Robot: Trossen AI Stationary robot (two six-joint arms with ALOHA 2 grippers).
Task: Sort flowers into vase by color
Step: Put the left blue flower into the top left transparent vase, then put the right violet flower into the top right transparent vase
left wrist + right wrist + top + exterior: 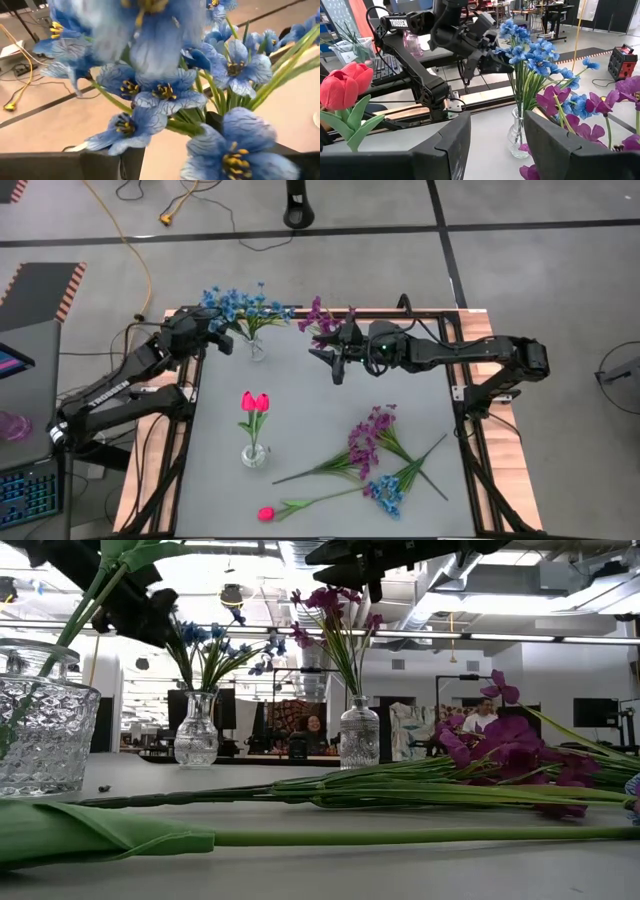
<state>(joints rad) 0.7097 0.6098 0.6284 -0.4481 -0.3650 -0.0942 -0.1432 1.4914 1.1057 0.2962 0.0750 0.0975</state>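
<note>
A glass vase [257, 348] at the table's far side holds blue flowers [240, 305]. My left gripper [225, 340] stands open at their blooms [165, 92], with one dark finger [112, 162] on either side. To its right, purple flowers [320, 315] stand in a second vase [359, 735]. My right gripper [335, 365] hovers open and level just beside them, holding nothing. Two pink-red tulips [255, 402] stand in a third vase [254, 454]. Loose purple stems [368, 442], a blue stem [385, 495] and a tulip [266, 513] lie on the table's near right. My left gripper [492, 55] stands open among the blue blooms [520, 47], which stay upright in their vase. Whether a finger touches a bloom, I cannot tell.
The three vases stand apart, with bare table [320, 410] between them. The loose stems lie crossed over one another toward the near right corner. A wooden frame [470, 480] edges the table. People sit in the room beyond [312, 730].
</note>
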